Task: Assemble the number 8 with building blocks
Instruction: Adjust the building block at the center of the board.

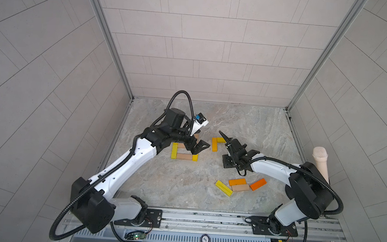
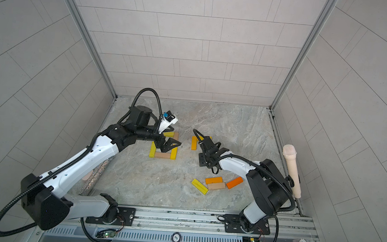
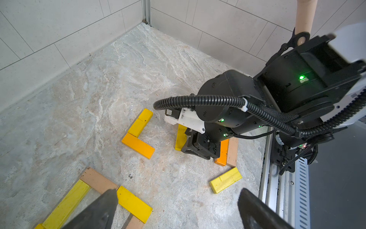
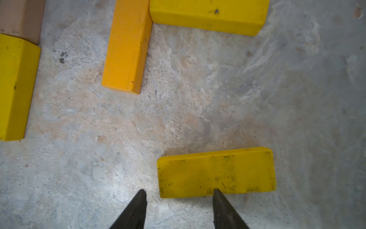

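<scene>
Where flat wooden blocks (image 1: pixel 237 182) lie on the stone floor (image 1: pixel 246 130), the left gripper (image 3: pixel 178 191) hangs wide open over the half-built 8 (image 1: pixel 183 157); at its three o'clock the right gripper (image 4: pixel 179 195) points down, open.

The far side of the bench (image 1: pixel 246 121), from 12 to 2 o'clock, is bare, and so is the near part at 6 o'clock. Near the middle, toward 9 o'clock, sits a square of blocks (image 1: pixel 183 157), with the left end effector (image 1: pixel 199 148) over it. A thin bare strip runs between it and the corner of two blocks (image 1: pixel 214 145) in the middle. Four loose blocks (image 1: pixel 240 188) lie at 4 o'clock. The beige microphone (image 1: pixel 321 164) stands by the wall (image 1: pixel 351 138) at 3 o'clock.
</scene>
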`<state>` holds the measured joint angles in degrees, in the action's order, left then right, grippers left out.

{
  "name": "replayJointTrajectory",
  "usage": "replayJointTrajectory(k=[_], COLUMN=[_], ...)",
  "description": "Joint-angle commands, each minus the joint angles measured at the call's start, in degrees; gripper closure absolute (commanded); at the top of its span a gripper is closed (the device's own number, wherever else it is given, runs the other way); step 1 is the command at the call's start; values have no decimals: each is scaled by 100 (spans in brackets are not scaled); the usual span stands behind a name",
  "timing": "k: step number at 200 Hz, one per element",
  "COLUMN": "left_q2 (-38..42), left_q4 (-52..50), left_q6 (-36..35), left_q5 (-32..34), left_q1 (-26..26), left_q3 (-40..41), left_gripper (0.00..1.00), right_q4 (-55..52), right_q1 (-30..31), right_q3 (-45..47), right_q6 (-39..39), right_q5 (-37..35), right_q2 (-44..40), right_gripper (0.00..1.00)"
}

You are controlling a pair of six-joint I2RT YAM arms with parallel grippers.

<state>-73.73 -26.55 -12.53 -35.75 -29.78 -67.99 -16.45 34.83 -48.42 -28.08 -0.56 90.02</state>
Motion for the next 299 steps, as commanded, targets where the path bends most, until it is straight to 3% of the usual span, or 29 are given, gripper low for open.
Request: replayJointTrajectory(k=[1,45,86,299], left_q2=[7,15,19,-18], left_q4=[-20,0,18,79], left_q6=[-155,-126,-113,-65], left_q5=[25,32,67,138], left_q1=[-28,-37,-44,-142], left_q3=[-113,-103,-93,-57], left_gripper=[0,0,0,0], right_q4=[-478,-605,-541,-179], right_q1=[-10,-298,-347,-191], right_q3=[-37,234,133,-723], right_q6=[304,497,583,-831], right_q5=[-289,-140,209,-65], right_q2=[-88,-353,-89,1001], right_gripper=[43,43,47,54])
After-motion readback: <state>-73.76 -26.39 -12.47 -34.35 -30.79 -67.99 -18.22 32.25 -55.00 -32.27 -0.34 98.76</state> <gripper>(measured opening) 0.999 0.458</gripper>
